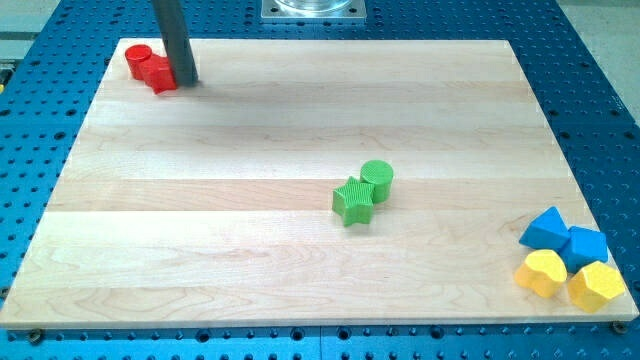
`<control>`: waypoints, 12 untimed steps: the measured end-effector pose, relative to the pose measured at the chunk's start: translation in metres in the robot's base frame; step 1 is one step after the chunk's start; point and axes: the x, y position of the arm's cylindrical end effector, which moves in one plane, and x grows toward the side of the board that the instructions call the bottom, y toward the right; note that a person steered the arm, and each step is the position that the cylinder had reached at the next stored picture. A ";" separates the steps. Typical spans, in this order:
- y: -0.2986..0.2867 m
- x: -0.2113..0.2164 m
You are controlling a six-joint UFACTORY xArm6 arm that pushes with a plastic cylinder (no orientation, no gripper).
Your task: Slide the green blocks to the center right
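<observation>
A green cylinder (377,179) and a green star-shaped block (352,201) touch each other a little right of the board's middle. My tip (186,79) is at the view's top left corner of the board, far from the green blocks, right beside two red blocks.
A red cylinder (138,61) and another red block (160,75) sit at the top left, the second touching my rod. Two blue blocks (547,229) (585,245) and two yellow blocks (541,272) (596,286) cluster at the bottom right corner. The wooden board (250,250) lies on a blue perforated table.
</observation>
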 end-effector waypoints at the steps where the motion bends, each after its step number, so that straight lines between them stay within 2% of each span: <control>1: 0.000 0.083; 2: 0.000 0.184; 3: 0.026 0.275; 4: 0.081 0.289; 5: 0.145 0.289; 6: 0.158 0.289; 8: 0.222 0.255; 9: 0.222 0.251; 10: 0.222 0.212; 12: 0.197 0.203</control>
